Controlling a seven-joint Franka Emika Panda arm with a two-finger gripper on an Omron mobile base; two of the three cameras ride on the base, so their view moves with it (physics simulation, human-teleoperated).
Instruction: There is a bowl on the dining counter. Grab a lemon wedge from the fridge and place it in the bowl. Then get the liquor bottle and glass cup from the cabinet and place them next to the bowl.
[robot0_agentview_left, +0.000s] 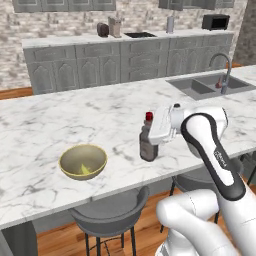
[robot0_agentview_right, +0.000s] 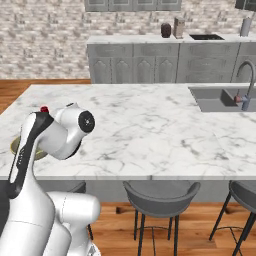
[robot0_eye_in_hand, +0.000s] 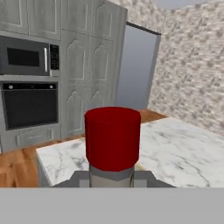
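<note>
White marbled dining counter ran across the scene, with grey stools tucked under its near edge and a sink set into its right end. Grey cabinets and a brick wall stood behind.

One container was found on the counter: an olive-yellow bowl, upright, near the front edge at left. It held a small pale-yellow lemon wedge lying on the bowl's bottom. In the right base view the bowl's rim showed just past the arm.

A second container, the liquor bottle, stood upright to the right of the bowl, near it but apart. It was dark brown with a red cap; its contents could not be made out. Whether its base touched the counter could not be told.

The gripper was at the bottle's upper part, its fingers clamped on the neck just below the cap, as the hand view showed.
</note>
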